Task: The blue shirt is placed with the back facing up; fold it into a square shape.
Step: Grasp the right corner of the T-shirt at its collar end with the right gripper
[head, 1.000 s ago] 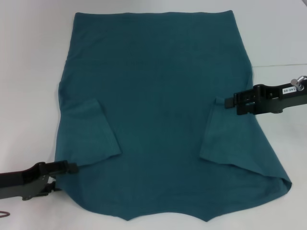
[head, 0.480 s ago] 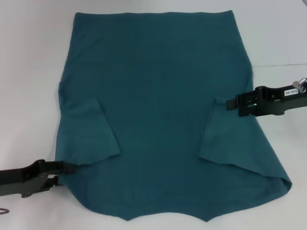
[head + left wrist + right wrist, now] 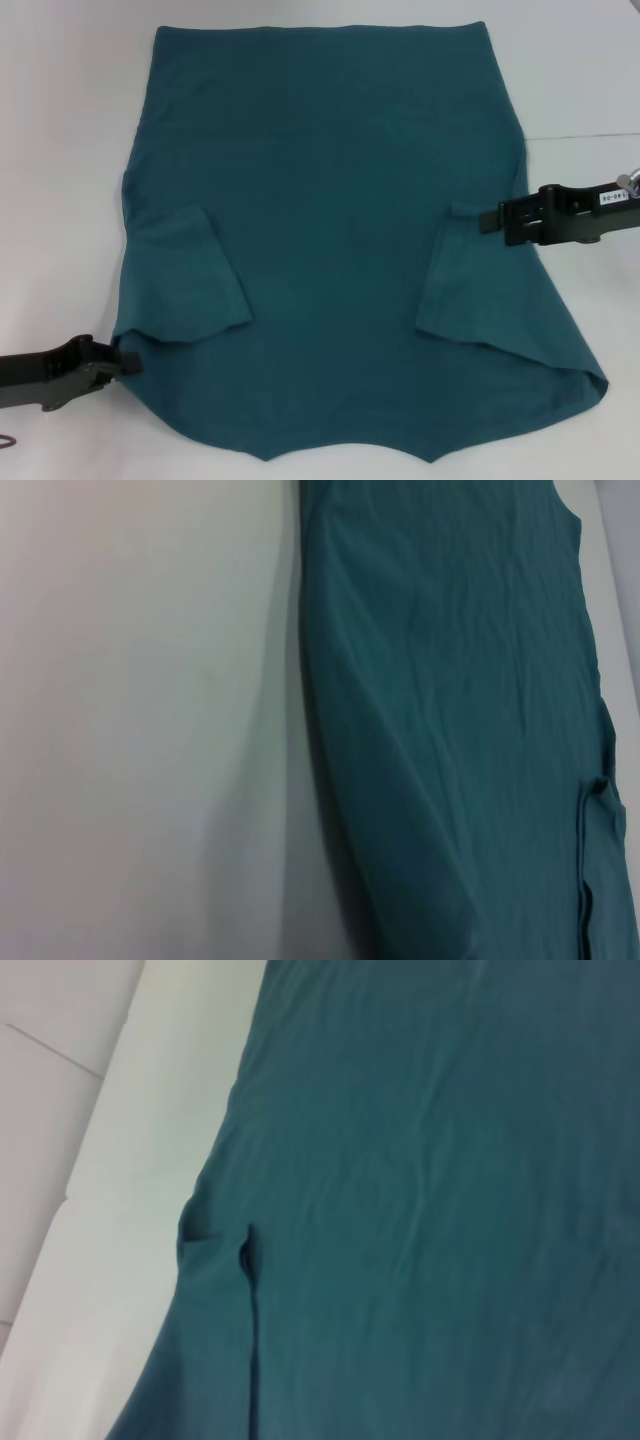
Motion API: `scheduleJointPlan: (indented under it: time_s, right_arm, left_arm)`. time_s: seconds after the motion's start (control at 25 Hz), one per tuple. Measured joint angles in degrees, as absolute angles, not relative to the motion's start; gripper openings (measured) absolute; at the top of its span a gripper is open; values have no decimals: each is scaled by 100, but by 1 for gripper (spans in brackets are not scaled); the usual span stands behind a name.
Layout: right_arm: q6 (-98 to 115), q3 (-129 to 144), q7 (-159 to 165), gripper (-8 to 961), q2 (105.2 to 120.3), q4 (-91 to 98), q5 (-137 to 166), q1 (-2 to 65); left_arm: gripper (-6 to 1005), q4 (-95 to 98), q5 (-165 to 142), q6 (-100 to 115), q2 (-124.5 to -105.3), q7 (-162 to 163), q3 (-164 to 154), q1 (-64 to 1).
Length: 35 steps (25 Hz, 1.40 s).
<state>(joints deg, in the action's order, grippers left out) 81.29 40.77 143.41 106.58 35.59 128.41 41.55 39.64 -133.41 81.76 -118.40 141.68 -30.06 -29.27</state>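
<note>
Head view: the large dark teal-blue cotton T-shirt (image 3: 340, 240) lies spread flat on the white table (image 3: 60, 150), plain side up, with both short sleeves folded inward onto the body. The left claw (image 3: 125, 365) sits low at the near left corner of the shirt, its black tip just at the garment's edge, below the folded left sleeve (image 3: 185, 280). Its fingers look drawn close together, but whether they pinch any cloth cannot be told. The right claw (image 3: 484, 220) reaches in from the right side at mid height, its tip over the shirt's right edge, right beside the upper corner of the folded right sleeve (image 3: 455, 275). How far its fingers are parted cannot be told either, but they hold no fabric. The bulk of the shirt stretches between the two claws and beyond them toward the far side of the table.

Left wrist view: the teal shirt (image 3: 460, 710) fills one side of the picture, softly wrinkled, with a long edge running along bare white table (image 3: 140, 720). A small folded tab of cloth shows at the far border. No fingers appear.

Right wrist view: the teal shirt (image 3: 430, 1180) covers most of the picture, the white table (image 3: 120, 1210) beside it. A folded sleeve edge forms a dark crease. No fingers appear.
</note>
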Motion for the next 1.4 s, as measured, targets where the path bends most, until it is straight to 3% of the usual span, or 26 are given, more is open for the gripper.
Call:
scheduleJointPlan:
  time_s: [0.28,0.4,0.84,1.4]
  right_arm:
    - [8130,3918,13983,577,10653,3558,12817,4069]
    - [8265,3922,13966,577,10613,3552,12833,4056]
    - [9062,3929,14266,577,10178,3601,13485,3822]
    - [9242,3970,14117,577,10184,3719,14141,3498]
  left_arm:
    - [34,3975,-13303,8198,-11838,14045,-3003,-2928]
    - [34,3976,-13302,8202,-11839,14045,-3000,-2947]
    - [35,3966,-13297,8169,-11834,14053,-3006,-3020]
    - [36,3945,-13302,8121,-11830,14086,-3006,-3046]
